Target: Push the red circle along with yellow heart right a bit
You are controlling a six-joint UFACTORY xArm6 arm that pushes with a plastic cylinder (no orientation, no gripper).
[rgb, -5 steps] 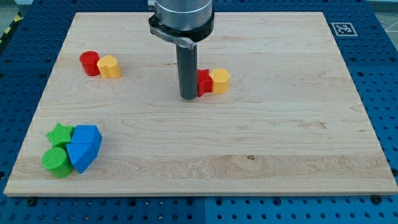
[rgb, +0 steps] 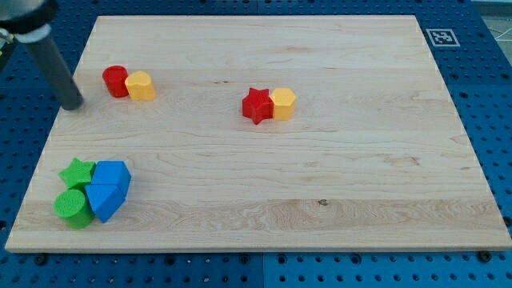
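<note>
my tip (rgb: 73,104) sits near the board's (rgb: 336,192) left edge, at about 9 o'clock of the red circle (rgb: 115,81), close but apart from it. no jaws on this rig, just a bare rod, holding nothing. red circle is in the upper left area, touching the yellow heart (rgb: 142,86) at its 3 o'clock. red star (rgb: 258,106) and yellow hexagon (rgb: 282,104) touch mid-board. lower left cluster: green star (rgb: 78,172), green cylinder (rgb: 73,207), two blue blocks (rgb: 108,189), shapes unclear.
</note>
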